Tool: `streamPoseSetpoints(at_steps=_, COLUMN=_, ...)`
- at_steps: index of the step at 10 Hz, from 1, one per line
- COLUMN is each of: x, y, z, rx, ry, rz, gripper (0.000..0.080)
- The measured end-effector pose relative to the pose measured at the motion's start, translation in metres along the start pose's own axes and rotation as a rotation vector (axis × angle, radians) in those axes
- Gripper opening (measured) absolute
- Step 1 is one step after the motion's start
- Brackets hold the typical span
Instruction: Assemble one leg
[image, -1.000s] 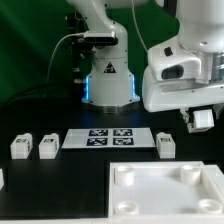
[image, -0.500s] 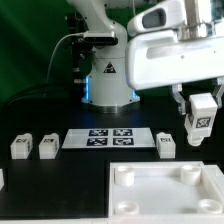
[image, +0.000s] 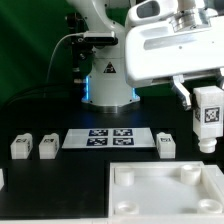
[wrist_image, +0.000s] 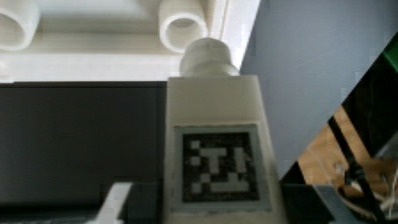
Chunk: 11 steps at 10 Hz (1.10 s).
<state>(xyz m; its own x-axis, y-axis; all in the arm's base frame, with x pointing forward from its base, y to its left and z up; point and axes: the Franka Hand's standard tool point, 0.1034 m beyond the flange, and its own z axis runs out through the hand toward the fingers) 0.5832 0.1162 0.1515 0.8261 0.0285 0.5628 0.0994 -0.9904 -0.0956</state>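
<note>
My gripper (image: 207, 100) is shut on a leg (image: 208, 118), a white chunky block with a black-and-white tag, held upright in the air at the exterior view's right, above the tray's far right corner. In the wrist view the leg (wrist_image: 217, 150) fills the middle, tag facing the camera, with a finger (wrist_image: 134, 203) on each side. The large white square tray-like piece (image: 166, 190) with corner sockets lies below. Three more legs rest on the table: two at the exterior view's left (image: 22, 146) (image: 47, 146) and one (image: 166, 143) right of the marker board.
The marker board (image: 110, 138) lies on the table between the loose legs. The robot base (image: 108, 82) with a blue light stands behind it. Cables run at the back left. Another white part shows at the left edge (image: 2, 178).
The gripper with the leg has risen and tilted, then moved slightly toward the exterior view's right. The leg now hangs upright with its tag facing the camera. The other parts have not moved.
</note>
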Motion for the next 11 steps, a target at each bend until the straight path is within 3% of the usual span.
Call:
streamPoseSetpoints(at_steps=3, x=0.003, y=0.000, z=0.003, rx=0.000, ry=0.003, rz=-0.011, gripper=0.0294)
streamPoseSetpoints(at_steps=6, x=0.032, y=0.002, z=0.036, rx=-0.013, ry=-0.001, rz=-0.046, gripper=0.0294)
streamPoseSetpoints(at_steps=8, x=0.024, y=0.010, z=0.062, rx=-0.021, ry=-0.003, rz=-0.050, gripper=0.0294)
streamPoseSetpoints(at_steps=11, x=0.012, y=0.015, z=0.071, rx=-0.025, ry=-0.022, rz=-0.045, gripper=0.0294)
